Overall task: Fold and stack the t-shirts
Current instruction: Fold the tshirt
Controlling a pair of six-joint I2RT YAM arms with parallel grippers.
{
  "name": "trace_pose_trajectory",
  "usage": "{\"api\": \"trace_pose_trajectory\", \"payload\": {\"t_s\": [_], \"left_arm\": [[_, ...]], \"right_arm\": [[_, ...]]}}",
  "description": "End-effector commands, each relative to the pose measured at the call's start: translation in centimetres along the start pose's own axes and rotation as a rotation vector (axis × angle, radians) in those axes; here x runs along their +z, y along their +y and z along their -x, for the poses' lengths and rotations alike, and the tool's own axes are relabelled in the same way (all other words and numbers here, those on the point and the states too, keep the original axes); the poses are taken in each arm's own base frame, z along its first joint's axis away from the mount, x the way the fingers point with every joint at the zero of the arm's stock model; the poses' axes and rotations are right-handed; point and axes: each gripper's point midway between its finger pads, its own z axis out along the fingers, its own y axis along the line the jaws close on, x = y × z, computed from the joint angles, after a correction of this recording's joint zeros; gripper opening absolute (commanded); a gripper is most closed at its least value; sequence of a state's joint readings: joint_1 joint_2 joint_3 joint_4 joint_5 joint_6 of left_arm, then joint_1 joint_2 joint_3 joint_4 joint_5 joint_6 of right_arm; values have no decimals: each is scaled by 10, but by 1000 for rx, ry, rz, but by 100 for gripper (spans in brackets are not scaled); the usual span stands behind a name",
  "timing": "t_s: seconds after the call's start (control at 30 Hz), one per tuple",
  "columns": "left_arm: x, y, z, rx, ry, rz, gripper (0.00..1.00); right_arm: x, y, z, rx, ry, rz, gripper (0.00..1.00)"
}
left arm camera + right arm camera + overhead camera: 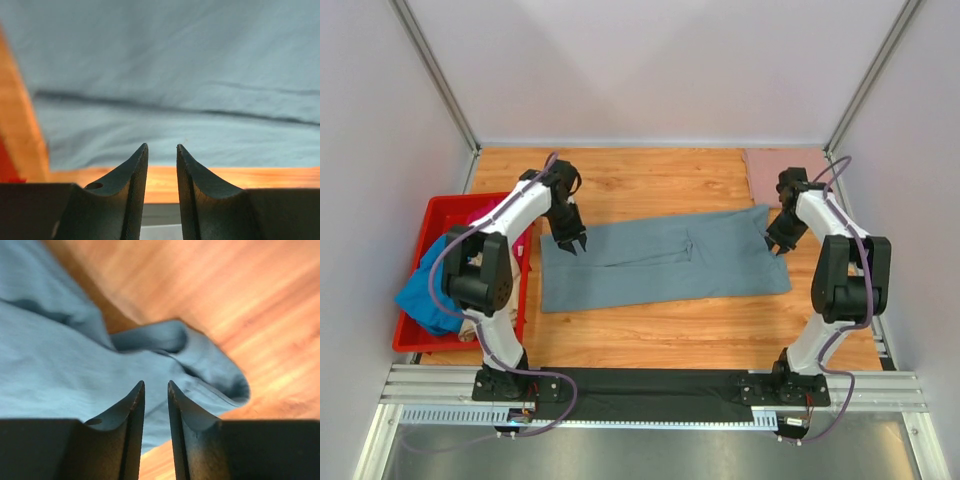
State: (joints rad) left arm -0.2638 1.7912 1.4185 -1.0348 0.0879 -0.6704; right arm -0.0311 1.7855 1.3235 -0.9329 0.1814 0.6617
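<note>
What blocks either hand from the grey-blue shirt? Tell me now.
Nothing visible. The left hand hangs over one end of the grey-blue shirt, the right hand at the other; both wrist views show bare cloth just ahead.

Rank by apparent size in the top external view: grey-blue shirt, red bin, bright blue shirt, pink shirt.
1. grey-blue shirt
2. red bin
3. bright blue shirt and pink shirt: look alike, both partly hidden, so unranked.

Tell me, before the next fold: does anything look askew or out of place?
The slate grey-blue cloth t-shirt is bunched up at its far right corner, by the right pincer. A bright blue cloth shirt spills over the red plastic bin.
</note>
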Motion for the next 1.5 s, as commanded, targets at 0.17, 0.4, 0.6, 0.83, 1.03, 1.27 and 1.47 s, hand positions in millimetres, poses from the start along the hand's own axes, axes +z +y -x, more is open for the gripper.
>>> {"api": "trace_pose_trajectory", "payload": {"t_s": [0.17, 0.4, 0.6, 0.83, 1.03, 1.27, 1.47], "left_arm": [[69, 4, 21, 90, 107, 96, 37], [79, 48, 24, 106, 116, 313, 37], [62, 59, 31, 79, 98, 373, 37], [51, 69, 26, 40, 81, 401, 37], [42, 78, 25, 14, 68, 409, 37], [10, 74, 44, 29, -35, 407, 38], [-15, 74, 53, -18, -84, 371, 38]], "right_arm": [[22, -62, -42, 43, 70, -156, 23], [40, -59, -31, 34, 30, -165, 24], [19, -33, -1, 40, -23, -87, 29], [-9, 22, 27, 65, -51, 62, 34], [-2, 62, 16, 85, 9, 86, 45], [35, 87, 15, 76, 42, 110, 46], [60, 107, 30, -23, 33, 115, 45]]}}
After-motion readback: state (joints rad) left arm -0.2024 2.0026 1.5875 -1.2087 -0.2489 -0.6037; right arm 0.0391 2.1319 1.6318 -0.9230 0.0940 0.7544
